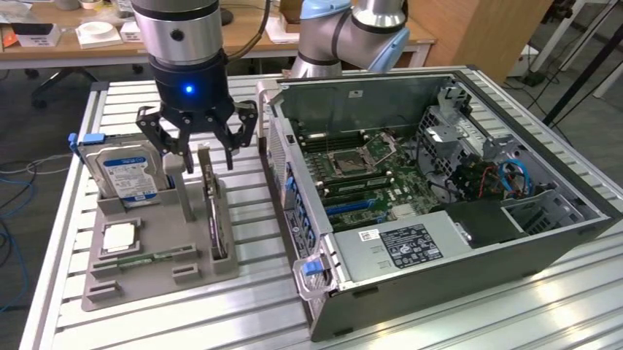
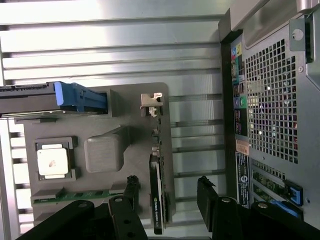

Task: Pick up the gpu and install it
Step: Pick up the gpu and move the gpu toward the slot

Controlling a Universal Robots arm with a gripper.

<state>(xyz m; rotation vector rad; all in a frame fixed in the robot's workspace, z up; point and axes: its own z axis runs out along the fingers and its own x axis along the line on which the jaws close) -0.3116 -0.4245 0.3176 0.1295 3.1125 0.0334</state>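
The black multi-finger gripper (image 1: 206,162) hangs in the upper left of the exterior view with its fingers spread wide, and it holds nothing. Directly under it the gpu (image 1: 218,219), a thin dark circuit card, stands on its edge in a slot of the grey plastic holder tray (image 1: 160,281). The fingertips are about level with the far upper end of the card.

In the wrist view the card (image 2: 156,195) is seen edge-on and passes between the two black fingers (image 2: 131,187), with a gap on each side. It is closer to one finger than to the other. This view also shows the silvery metal end bracket (image 2: 151,100) of the card and the perforated back panel of the computer case (image 2: 272,110) with its ports.

The exterior view shows the inside of the open dark computer case (image 1: 438,197) at its right, with the green motherboard (image 1: 365,171) exposed. On the tray, at the exterior view's left of the card, are the silver hard drive with blue label (image 1: 127,175), a square silver processor chip (image 1: 119,237) and a narrow green memory stick (image 1: 151,257).
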